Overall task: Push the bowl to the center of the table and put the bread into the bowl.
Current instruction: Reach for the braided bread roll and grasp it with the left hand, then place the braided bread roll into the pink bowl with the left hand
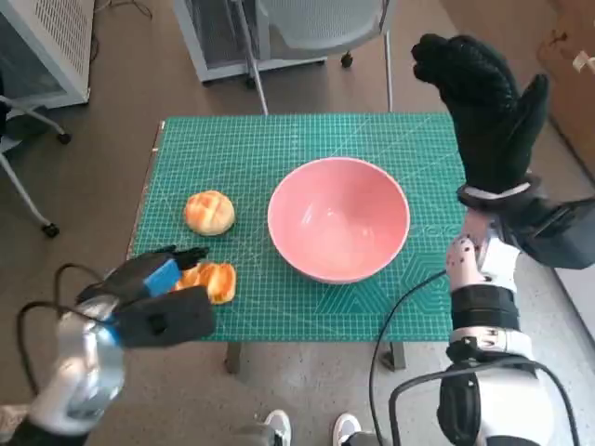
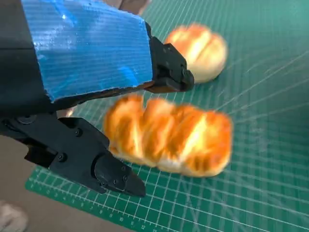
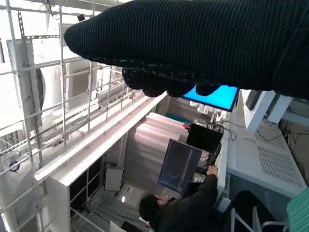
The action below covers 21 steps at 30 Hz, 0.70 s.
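With the bowl (image 1: 338,219) judged centred, the long bread (image 2: 169,137) is straddled, not yet gripped, by the left robot hand's (image 1: 158,279) spread fingers, so closing is called for; the right robot hand (image 1: 488,102) is raised, empty.

A green mat (image 1: 279,139) covers the table. A chair (image 1: 316,23) stands at twelve o'clock, shoes (image 1: 311,429) at six; a person (image 3: 183,210) sits by a monitor (image 3: 177,166).

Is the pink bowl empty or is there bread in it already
Empty. The pink bowl shows only its bare inside; both breads lie on the mat.
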### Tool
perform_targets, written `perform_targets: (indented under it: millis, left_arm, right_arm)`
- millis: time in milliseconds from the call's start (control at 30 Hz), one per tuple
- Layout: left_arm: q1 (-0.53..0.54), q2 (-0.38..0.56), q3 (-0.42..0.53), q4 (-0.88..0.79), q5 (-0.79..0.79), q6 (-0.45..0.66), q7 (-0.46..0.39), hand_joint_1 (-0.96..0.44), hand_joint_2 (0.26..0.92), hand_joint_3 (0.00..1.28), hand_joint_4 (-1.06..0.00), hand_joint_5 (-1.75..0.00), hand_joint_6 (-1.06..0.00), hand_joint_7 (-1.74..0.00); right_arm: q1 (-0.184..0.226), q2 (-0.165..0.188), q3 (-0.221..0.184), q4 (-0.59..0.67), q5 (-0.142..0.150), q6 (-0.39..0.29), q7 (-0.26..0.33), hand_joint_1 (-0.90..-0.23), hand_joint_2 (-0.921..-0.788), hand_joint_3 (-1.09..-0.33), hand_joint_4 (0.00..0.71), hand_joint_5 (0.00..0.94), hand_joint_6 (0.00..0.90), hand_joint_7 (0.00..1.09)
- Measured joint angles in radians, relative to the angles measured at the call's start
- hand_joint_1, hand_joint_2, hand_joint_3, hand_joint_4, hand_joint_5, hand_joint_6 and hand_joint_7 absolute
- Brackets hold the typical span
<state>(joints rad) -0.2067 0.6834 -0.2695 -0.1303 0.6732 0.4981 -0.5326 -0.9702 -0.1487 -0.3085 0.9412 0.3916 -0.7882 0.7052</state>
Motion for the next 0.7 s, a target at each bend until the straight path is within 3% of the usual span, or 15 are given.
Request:
perform_targets:
  millis: [100,133,167,200,233,300,467,700]
  left_arm:
    - [-0.033,-0.009,-0.019,0.059,0.031,-0.005,0.024,0.06,0.809,0.01,-0.59,-0.03,-0.67,-0.04]
    - [-0.045,-0.01,-0.025,0.078,0.038,-0.01,0.034,0.12,0.831,0.01,-0.61,-0.26,-0.71,-0.06]
    - [-0.053,-0.01,-0.03,0.097,0.047,-0.02,0.05,0.21,0.864,0.04,-0.63,-0.61,-0.78,-0.08]
    - [-0.061,-0.01,-0.035,0.117,0.059,-0.036,0.071,0.14,0.883,0.03,-0.69,-0.8,-0.74,-0.41]
    - [-0.065,-0.01,-0.038,0.132,0.069,-0.055,0.096,0.09,0.897,0.02,-0.73,-0.93,-0.72,-0.63]
    - [-0.069,-0.01,-0.042,0.166,0.083,-0.101,0.153,0.05,0.902,0.02,-0.75,-1.04,-0.72,-0.79]
    - [-0.067,-0.005,-0.043,0.223,0.112,-0.186,0.251,0.01,0.907,0.01,-0.75,-1.14,-0.74,-0.97]
    - [-0.066,0.011,-0.036,0.225,0.111,-0.218,0.241,0.0,0.918,0.01,-0.73,-1.13,-0.71,-1.06]
  right_arm:
    - [0.002,-0.001,-0.001,-0.001,0.001,0.0,0.0,-0.638,-0.921,-0.719,0.311,0.001,0.468,0.01]
    - [0.002,-0.001,-0.001,-0.001,0.001,0.0,0.0,-0.639,-0.921,-0.718,0.312,0.001,0.468,0.01]
    - [0.002,-0.001,-0.001,-0.002,0.001,0.0,0.001,-0.64,-0.921,-0.718,0.312,0.001,0.468,0.01]
    - [0.002,-0.001,-0.001,-0.004,0.002,0.0,0.001,-0.641,-0.921,-0.717,0.314,0.002,0.466,0.01]
    - [0.003,-0.001,-0.001,-0.006,0.002,0.0,0.002,-0.641,-0.921,-0.716,0.314,0.002,0.464,0.01]
    - [0.004,-0.001,-0.001,-0.009,0.003,0.0,0.004,-0.641,-0.921,-0.716,0.316,0.003,0.46,0.01]
    - [0.012,-0.001,-0.001,-0.023,0.006,0.0,0.007,-0.639,-0.921,-0.716,0.319,0.003,0.446,0.0]
    - [0.018,-0.001,-0.001,-0.028,0.006,0.0,0.008,-0.639,-0.921,-0.716,0.321,0.003,0.439,0.0]
